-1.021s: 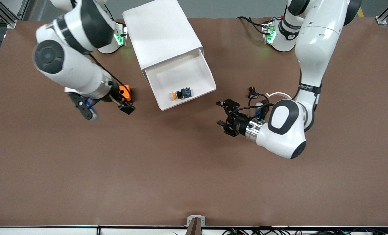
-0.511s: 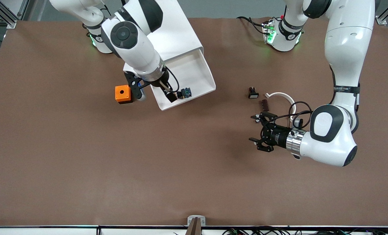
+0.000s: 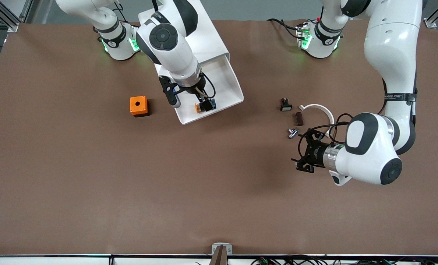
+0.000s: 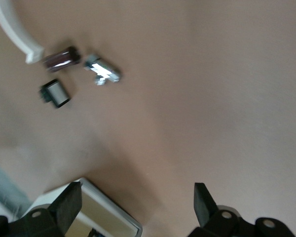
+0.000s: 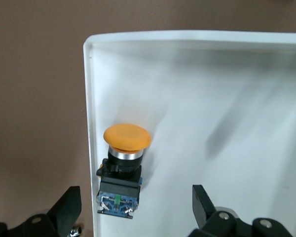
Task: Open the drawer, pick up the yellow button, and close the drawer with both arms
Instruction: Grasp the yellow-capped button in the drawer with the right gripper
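Observation:
The white cabinet [image 3: 182, 33] stands near the robots' bases with its top drawer [image 3: 229, 79] pulled out. The button [image 3: 205, 106] lies on its side in the drawer, close to the front wall, with its orange cap toward the right arm's end. My right gripper [image 3: 189, 101] hangs open over it. In the right wrist view the button [image 5: 121, 168] lies between the spread fingers of my right gripper [image 5: 135, 207], beside the drawer wall [image 5: 87, 123]. My left gripper [image 3: 297, 149] is open and empty over bare table toward the left arm's end, as the left wrist view [image 4: 135, 207] also shows.
An orange cube [image 3: 138, 106] sits on the table beside the drawer, toward the right arm's end. Beside my left gripper lie a black switch [image 3: 285, 105], a brown part [image 3: 299, 117], a white curved strip [image 3: 320, 110] and a silver part [image 3: 292, 133].
My right arm swung from over the orange cube to over the open drawer and settled above the button. My left arm drew away from the drawer toward its own end of the table.

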{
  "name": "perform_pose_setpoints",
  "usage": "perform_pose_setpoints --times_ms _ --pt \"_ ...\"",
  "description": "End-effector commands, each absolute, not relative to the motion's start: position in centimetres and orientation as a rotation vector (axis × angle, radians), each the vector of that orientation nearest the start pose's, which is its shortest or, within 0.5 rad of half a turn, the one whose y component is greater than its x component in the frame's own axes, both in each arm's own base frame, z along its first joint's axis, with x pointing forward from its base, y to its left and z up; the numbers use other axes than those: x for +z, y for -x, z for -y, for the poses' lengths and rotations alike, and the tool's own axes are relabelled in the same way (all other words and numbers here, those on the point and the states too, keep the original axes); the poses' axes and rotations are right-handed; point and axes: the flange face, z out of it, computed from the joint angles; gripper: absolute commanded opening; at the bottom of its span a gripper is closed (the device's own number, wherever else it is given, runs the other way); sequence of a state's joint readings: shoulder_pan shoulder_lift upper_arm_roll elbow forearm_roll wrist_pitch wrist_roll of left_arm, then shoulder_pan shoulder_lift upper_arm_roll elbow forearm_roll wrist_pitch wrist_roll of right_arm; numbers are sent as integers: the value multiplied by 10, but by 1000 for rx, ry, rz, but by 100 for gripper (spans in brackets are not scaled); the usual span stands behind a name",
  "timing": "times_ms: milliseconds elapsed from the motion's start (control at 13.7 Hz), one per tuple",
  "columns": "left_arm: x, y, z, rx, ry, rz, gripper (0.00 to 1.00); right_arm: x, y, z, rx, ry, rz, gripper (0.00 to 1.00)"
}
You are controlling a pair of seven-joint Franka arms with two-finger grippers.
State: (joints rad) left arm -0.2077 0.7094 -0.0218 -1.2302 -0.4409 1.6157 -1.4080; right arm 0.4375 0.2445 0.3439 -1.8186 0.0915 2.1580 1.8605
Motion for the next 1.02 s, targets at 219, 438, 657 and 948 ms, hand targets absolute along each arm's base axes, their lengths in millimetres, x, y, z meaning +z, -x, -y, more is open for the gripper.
perform_pose_setpoints --times_ms 219,438,657,948 --pt "342 -678 255 636 2804 1555 100 405 -448 -453 104 2512 -1648 95" --pt "338 -676 265 610 2952 1341 100 405 -451 -454 104 2506 -1648 80" --pt "346 -671 276 580 3038 1176 100 411 -453 -458 97 2502 -1629 47" --pt "345 -652 317 586 3063 1065 100 425 -461 -459 88 2510 -1570 2"
